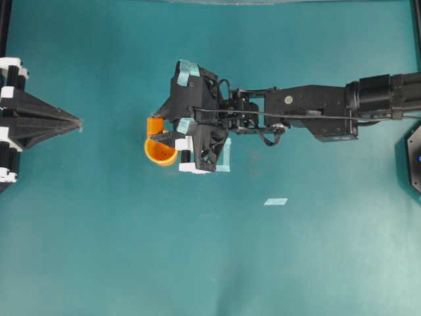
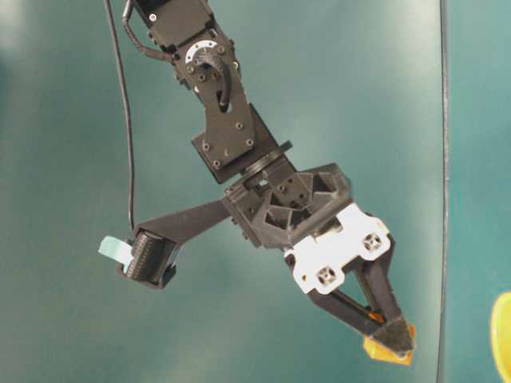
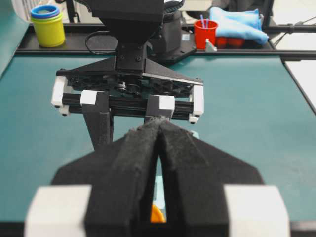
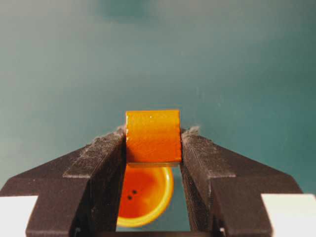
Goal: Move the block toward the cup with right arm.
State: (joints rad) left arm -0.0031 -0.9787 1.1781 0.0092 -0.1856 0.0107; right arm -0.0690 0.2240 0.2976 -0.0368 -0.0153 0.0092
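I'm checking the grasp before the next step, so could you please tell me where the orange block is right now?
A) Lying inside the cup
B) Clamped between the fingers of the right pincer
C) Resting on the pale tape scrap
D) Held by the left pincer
B: the right wrist view shows the block pinched between the right pincer fingers, with the cup seen behind and beneath it, holding no block.

The cup sits right under the block. All around them the green table is bare.
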